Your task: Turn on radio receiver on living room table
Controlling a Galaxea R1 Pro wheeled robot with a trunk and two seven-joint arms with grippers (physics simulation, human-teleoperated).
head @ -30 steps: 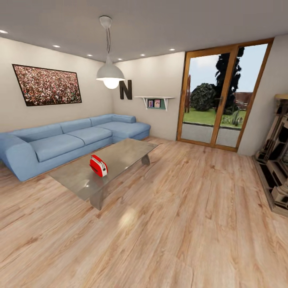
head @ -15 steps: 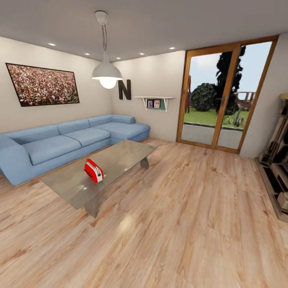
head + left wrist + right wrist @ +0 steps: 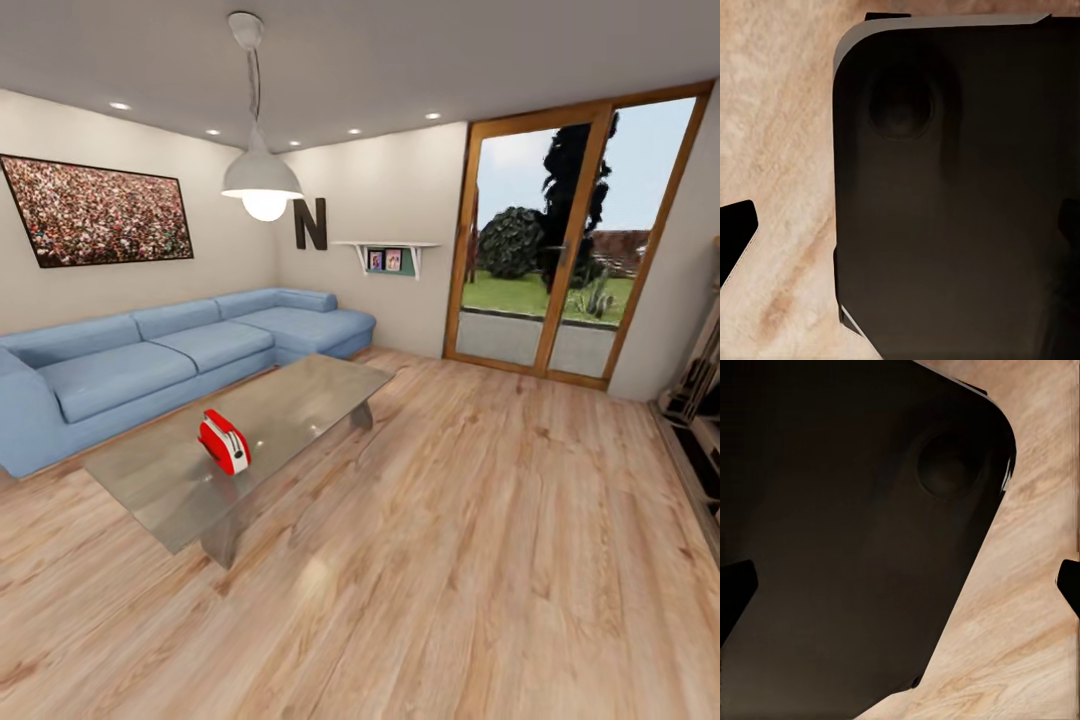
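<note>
Head view: radio receiver on table; wrist views: gripper states unclear, floor

Blue corner sofa, plank floor, glazed garden doors, pendant lamp

This is a living room in a home; a big blue sofa sits by a low table; a lamp hangs above; glass doors show a garden; the floor is wood.
</note>
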